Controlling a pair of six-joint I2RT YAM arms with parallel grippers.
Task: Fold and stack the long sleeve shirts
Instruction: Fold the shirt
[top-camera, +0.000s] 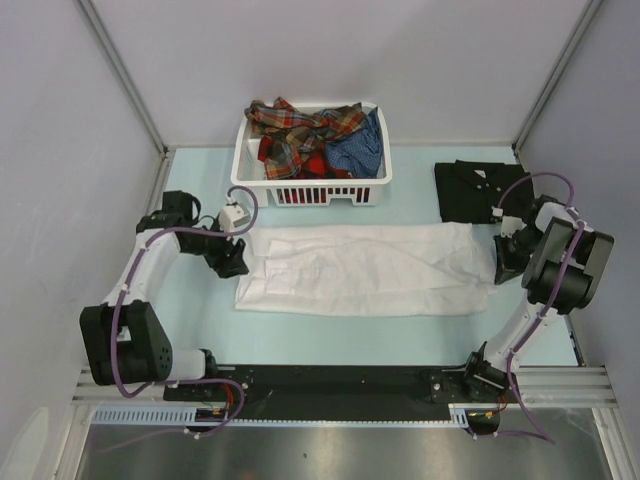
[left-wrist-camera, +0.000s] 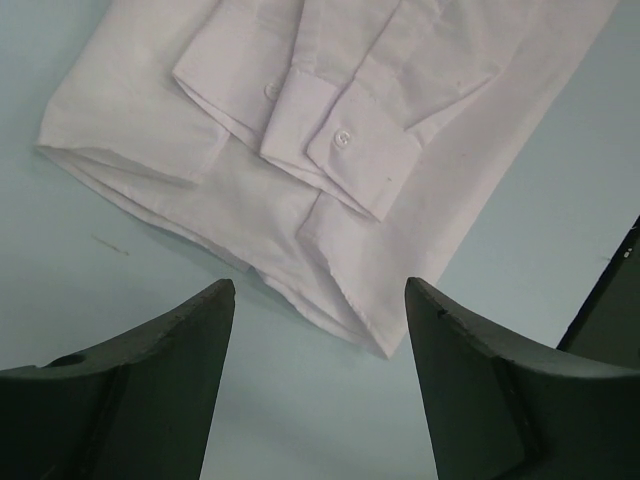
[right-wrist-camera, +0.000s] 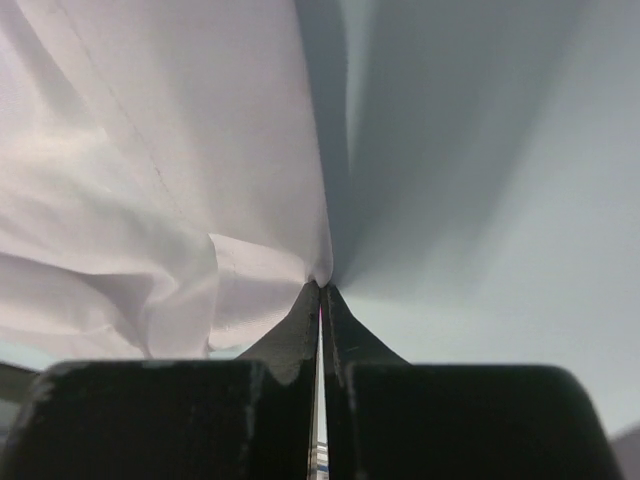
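**A:** How does the white shirt (top-camera: 365, 268) lie?

**B:** Spread flat across the middle of the overhead frame on the pale blue-green bench (top-camera: 400, 335). It is a long, soft rectangle with shallow creases.

**A:** What do the wrist views add?

**B:** The left one shows two buttoned cuffs (left-wrist-camera: 345, 150) side by side on the matte cloth, near a hem corner. The left end effector (left-wrist-camera: 318, 295) is spread, its dark curved fingers over bare bench just short of that hem. The right view shows the right end effector (right-wrist-camera: 321, 290) pressed together, pinching the shirt's edge, with the cloth puckering toward it.

**A:** And the rest?

**B:** Overhead only: a folded black shirt (top-camera: 478, 190) at upper right, plus plaid shirts (top-camera: 300, 130) and a blue shirt (top-camera: 362, 150) heaped in a white slatted plastic basket (top-camera: 320, 192) at top centre.
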